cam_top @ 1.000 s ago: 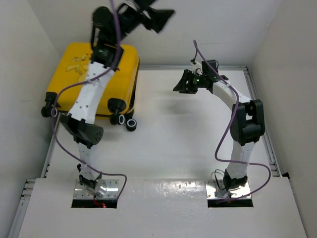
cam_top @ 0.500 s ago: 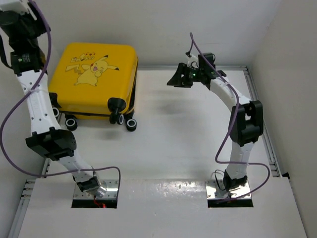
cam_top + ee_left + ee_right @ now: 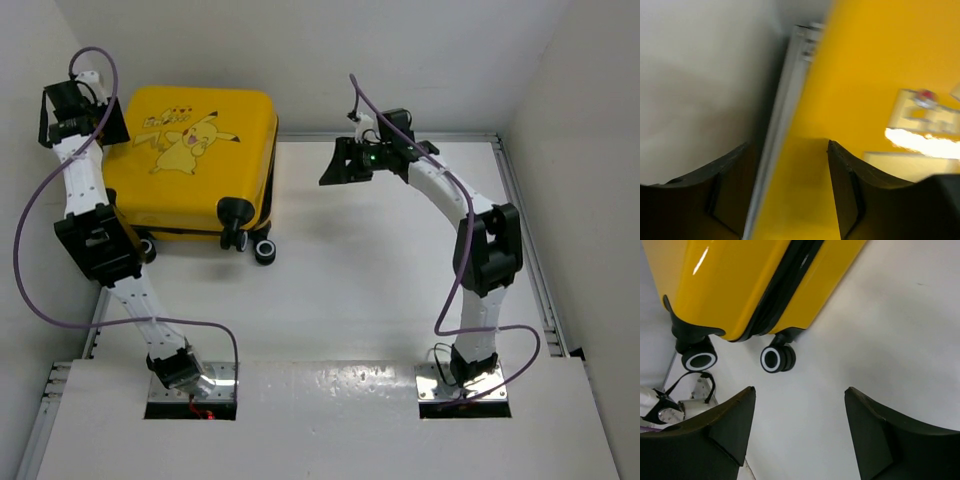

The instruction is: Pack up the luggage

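White walls [image 3: 420, 60] stand round a white table [image 3: 380, 290], and the two arms are fixed at its near edge. A thin purple cable [image 3: 25, 250] loops off the left arm, close to the left wall.

The luggage [image 3: 195, 160] lies flat and shut in the far left corner of the table, picture side up (a yellow cartoon creature on a yellow shell). Its black wheels [image 3: 264, 250] point toward the near edge.

The left gripper [image 3: 82, 118] is up at that same far left corner, in the narrow space between the left wall and the left side of the luggage. Its jaws are partly open and hold nothing. In its own blurry view, the grey rail [image 3: 785, 100] at the table's edge shows in the gap, with the yellow shell on one side and the wall on the other. I cannot tell if a finger touches the shell.

The right gripper [image 3: 335, 168] hangs over the far middle of the table, to the right of the luggage and apart from it. Its jaws are open and hold nothing. Past its fingertips its camera sees a corner of the luggage and two wheels, with white table top showing in between.
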